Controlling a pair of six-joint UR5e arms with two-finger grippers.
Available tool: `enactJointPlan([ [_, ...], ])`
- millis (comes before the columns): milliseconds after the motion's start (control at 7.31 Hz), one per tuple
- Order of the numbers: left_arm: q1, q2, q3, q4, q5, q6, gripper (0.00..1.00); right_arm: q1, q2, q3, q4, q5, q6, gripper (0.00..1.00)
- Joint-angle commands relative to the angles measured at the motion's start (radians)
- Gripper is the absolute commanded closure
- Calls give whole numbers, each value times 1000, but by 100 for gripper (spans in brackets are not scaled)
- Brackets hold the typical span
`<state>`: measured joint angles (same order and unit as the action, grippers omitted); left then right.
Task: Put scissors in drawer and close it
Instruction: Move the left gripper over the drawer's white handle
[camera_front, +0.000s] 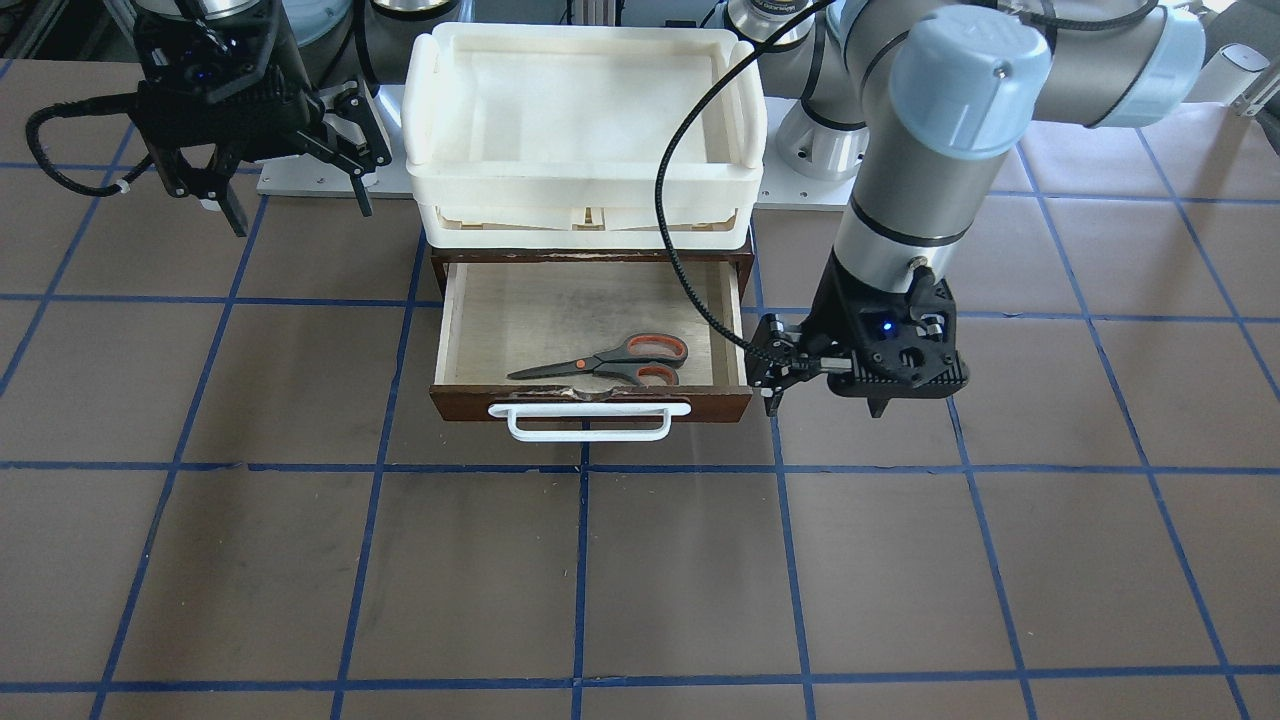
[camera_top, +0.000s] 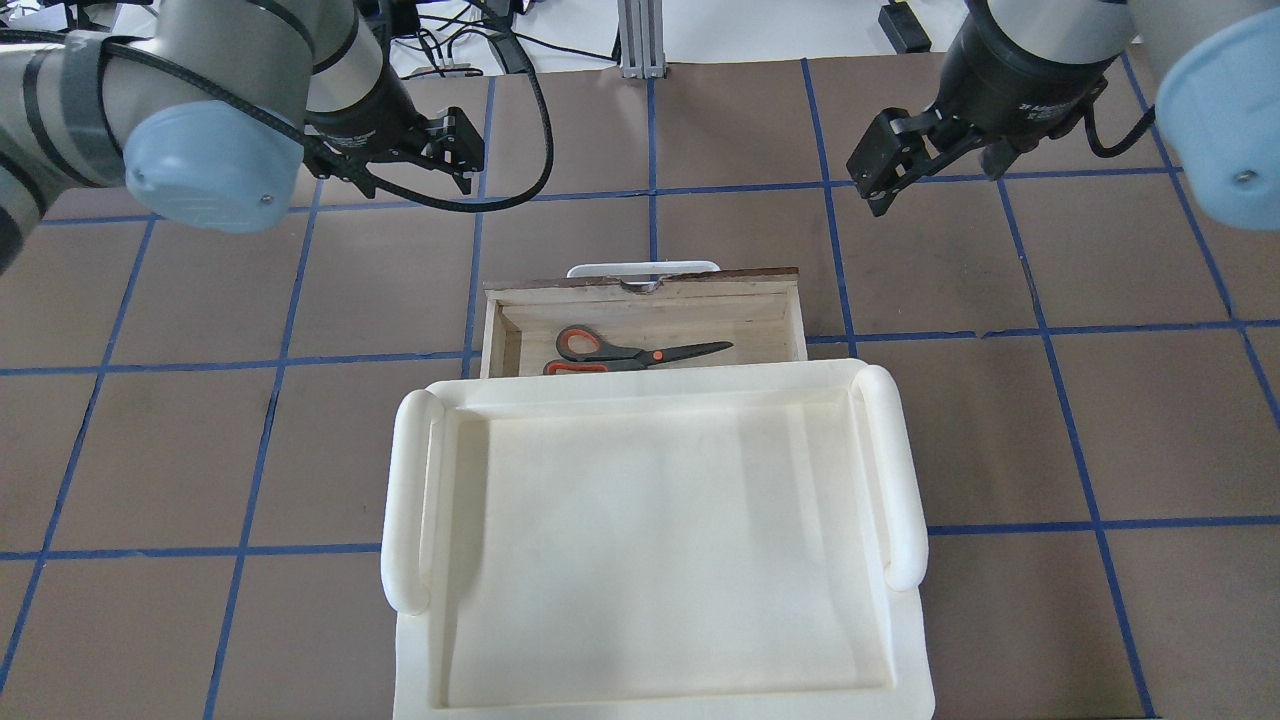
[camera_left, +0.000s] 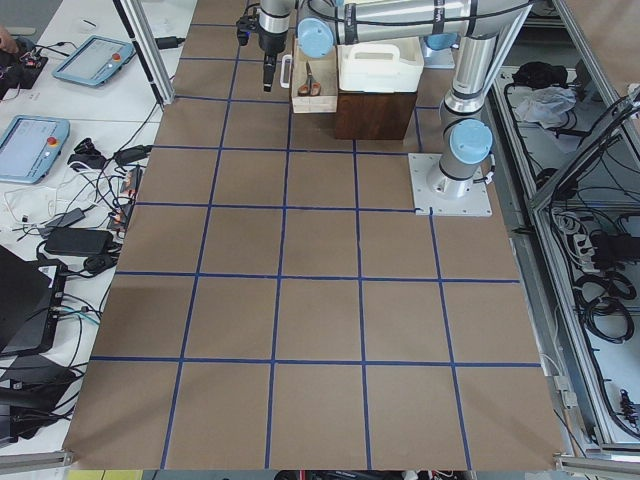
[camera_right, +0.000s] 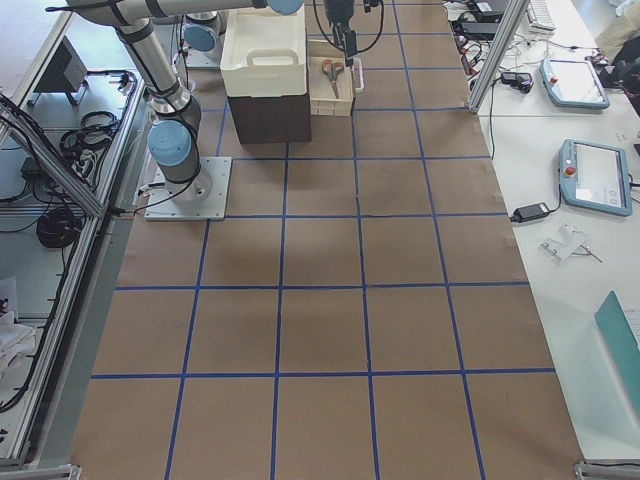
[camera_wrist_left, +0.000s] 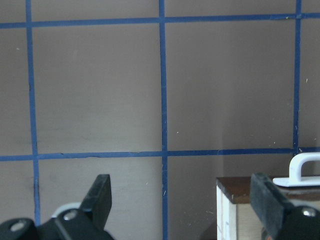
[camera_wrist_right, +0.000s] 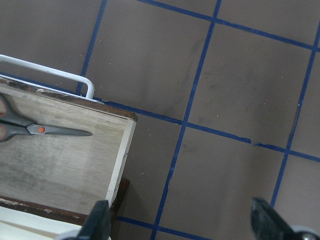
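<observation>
The scissors (camera_front: 610, 362) lie flat inside the open drawer (camera_front: 470, 405), with their orange-red handles toward the robot's left. They also show in the overhead view (camera_top: 640, 355) and the right wrist view (camera_wrist_right: 40, 130). The drawer is pulled out, and its white bar handle (camera_front: 590, 422) faces away from the robot. My left gripper (camera_front: 828, 405) is open and empty. It hangs just outside the drawer's front corner (camera_wrist_left: 240, 192) on the robot's left. My right gripper (camera_front: 300, 215) is open and empty. It is raised above the table, off the drawer's other side.
Stacked cream-white plastic trays (camera_front: 590, 40) sit on top of the dark brown cabinet above the drawer and fill the near middle of the overhead view (camera_top: 410, 500). The brown table has a blue tape grid. A black cable (camera_front: 680, 250) from the left arm arcs over the drawer's edge.
</observation>
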<state>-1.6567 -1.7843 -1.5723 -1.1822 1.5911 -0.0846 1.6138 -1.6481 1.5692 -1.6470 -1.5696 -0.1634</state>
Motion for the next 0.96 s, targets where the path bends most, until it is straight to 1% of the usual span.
enactJointPlan([
  [0,-92,-113,20,83,27,-87,0,3,-7,0,6,-15,198,0],
  [274,-147,-200,41,137,27,-119,0,3,-7,0,4,-1,214,0],
  [410,-165,-240,46,174,27,-141,0,8,-7,0,6,-1,298,0],
  [821,-198,-316,83,147,18,-155,0,32,-2,2,0,-6,323,0],
])
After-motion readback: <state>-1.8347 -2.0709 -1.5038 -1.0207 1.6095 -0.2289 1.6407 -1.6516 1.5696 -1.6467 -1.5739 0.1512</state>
